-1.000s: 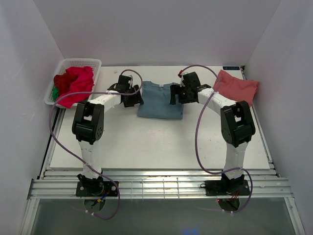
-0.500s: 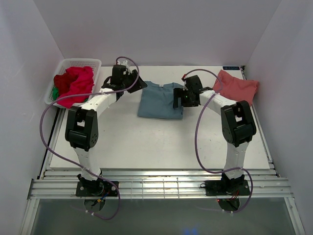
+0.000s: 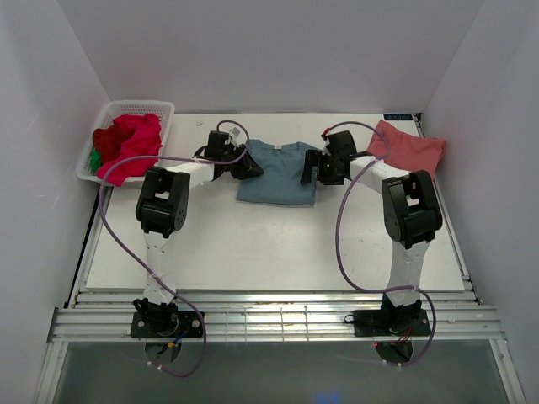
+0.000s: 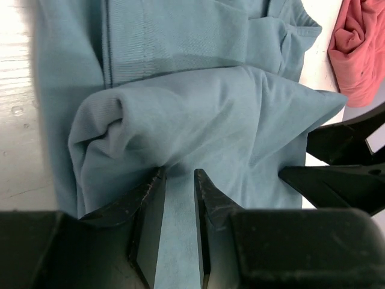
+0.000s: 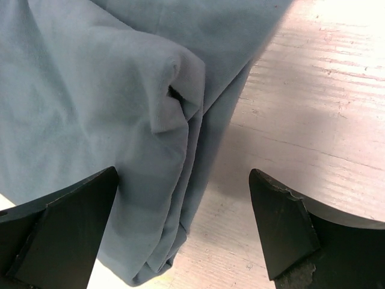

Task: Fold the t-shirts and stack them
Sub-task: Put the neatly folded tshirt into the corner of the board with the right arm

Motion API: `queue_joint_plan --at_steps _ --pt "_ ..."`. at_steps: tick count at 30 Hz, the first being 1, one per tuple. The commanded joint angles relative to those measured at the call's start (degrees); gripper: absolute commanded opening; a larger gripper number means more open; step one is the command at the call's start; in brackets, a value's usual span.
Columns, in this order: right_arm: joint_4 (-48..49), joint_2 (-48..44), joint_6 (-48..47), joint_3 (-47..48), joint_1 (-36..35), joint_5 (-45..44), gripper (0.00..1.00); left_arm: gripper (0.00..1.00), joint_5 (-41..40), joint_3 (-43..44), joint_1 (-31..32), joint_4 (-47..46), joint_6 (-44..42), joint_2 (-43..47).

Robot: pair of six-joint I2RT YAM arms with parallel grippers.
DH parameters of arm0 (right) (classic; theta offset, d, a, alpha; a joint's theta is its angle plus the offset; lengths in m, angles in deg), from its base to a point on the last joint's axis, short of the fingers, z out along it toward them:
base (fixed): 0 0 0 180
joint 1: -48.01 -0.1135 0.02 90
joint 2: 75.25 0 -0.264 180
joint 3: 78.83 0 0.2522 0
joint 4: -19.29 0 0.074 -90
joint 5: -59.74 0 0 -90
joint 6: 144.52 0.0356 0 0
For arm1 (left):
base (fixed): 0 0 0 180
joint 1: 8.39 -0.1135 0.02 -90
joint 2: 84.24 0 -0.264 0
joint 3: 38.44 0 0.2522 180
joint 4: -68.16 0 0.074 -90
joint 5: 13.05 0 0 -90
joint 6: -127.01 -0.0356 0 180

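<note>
1. Seen from above, the fingertips of the left gripper (image 3: 250, 167) and the right gripper (image 3: 309, 172) were lost against their black housings. How far they stood open could be read only from the wrist cameras.
2. In the white basket (image 3: 165, 108) at the far left, green cloth (image 3: 95, 158) showed only as a sliver under the red t-shirts (image 3: 130, 143). How many shirts lay there could not be told.
3. The left gripper was closed to a narrow slit on the left edge of the teal t-shirt (image 3: 276, 178). A strip of cloth sat between its fingers (image 4: 150, 205), and a raised fold was bunched just past their tips.
4. The right gripper stood wide open over the shirt's right edge and held nothing. The folded layers lay against one finger, while bare table (image 5: 313, 90) lay by the other.
5. The teal t-shirt lay folded at the far middle of the table, between the two grippers. The salmon-pink t-shirt (image 3: 410, 150) lay at the far right, apart from it.
</note>
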Motion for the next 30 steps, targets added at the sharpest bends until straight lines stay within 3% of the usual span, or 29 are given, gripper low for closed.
queue_joint_plan --at_steps 1,13,30 --pt "3.39 1.10 1.79 -0.78 1.14 4.24 0.95 0.36 1.42 -1.29 0.84 -0.18 -1.27 3.80" --pt "9.99 7.25 6.97 -2.19 2.11 14.71 0.96 0.34 -5.52 -1.56 2.60 8.87 -6.90 1.08" --pt "7.00 13.14 6.10 3.17 -3.95 14.01 1.00 0.33 -8.69 -0.68 3.83 10.46 -7.52 0.55"
